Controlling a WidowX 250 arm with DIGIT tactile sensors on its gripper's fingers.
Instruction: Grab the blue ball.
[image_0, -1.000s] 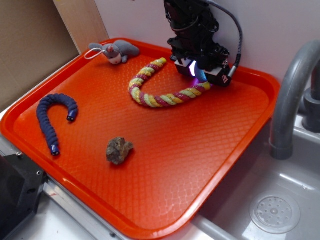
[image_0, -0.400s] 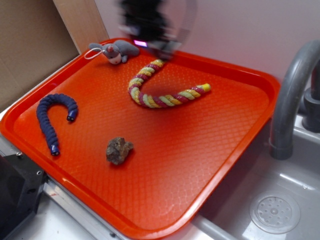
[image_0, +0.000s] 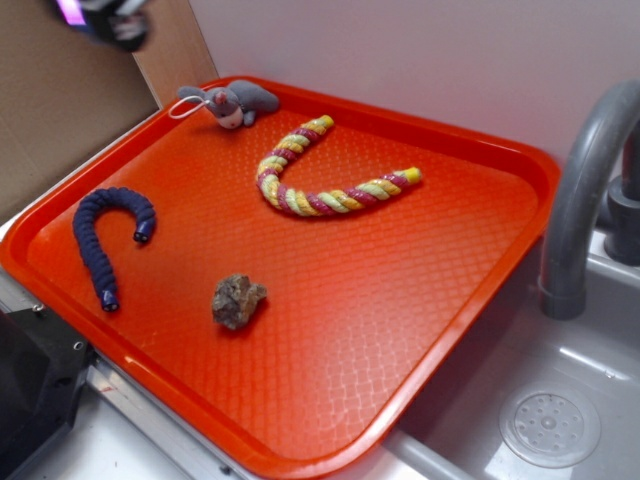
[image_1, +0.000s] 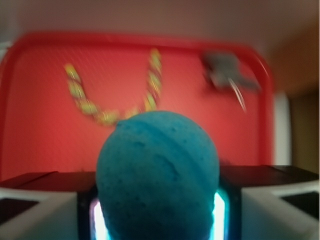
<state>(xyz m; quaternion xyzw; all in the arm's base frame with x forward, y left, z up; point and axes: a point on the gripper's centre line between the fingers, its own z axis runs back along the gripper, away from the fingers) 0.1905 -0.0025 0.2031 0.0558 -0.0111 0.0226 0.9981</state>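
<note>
Gripper (image_1: 158, 220) clamped on the blue ball (image_1: 158, 175), which fills the middle of the wrist view between the two fingers (image_1: 45, 200), groove lines and dimples showing on its surface. Held high above the tray, off its far left corner; in the exterior view only a blurred dark piece of the gripper (image_0: 105, 18) at the top left edge of the frame, with a purple glow on it.

Below, an orange tray (image_0: 470, 290) beside a grey sink (image_0: 560, 400) with a tap (image_0: 585, 200). In the tray, four things, all apart from each other: a grey plush mouse (image_0: 228, 101) at the far left corner, a curved red-and-yellow rope (image_0: 320, 170) toward the far edge, a curved navy plush tube (image_0: 105, 235) near the left edge, and a brown rock (image_0: 238, 300) toward the near edge. Rest of the tray floor bare.
</note>
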